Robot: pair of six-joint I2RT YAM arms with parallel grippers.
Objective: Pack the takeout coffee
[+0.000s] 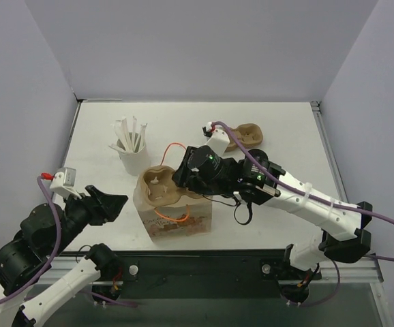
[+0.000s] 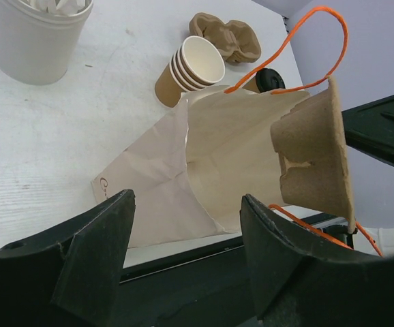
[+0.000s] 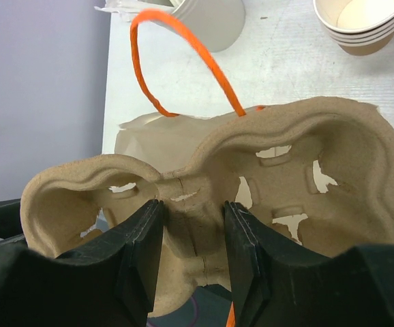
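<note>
Currently your right gripper (image 3: pixel 191 231) is holding the unloaded pulp carrier (image 3: pixel 306 157) at the mouth of the paper bag (image 2: pixel 204 157), left gripper (image 2: pixel 187 235) gaping empty beside it; coffee is awaiting packing.

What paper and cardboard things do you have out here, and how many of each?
Cup trays: 2 (held tray, spare tray)
Paper bags: 1
Stacks of tan cups: 1
White tubs of sticks: 1
Total: 5

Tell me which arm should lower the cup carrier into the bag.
Right. The right gripper grips the cup carrier by its middle bridge, at the open mouth of the paper bag. The left gripper is open, empty, beside the bag.
</note>
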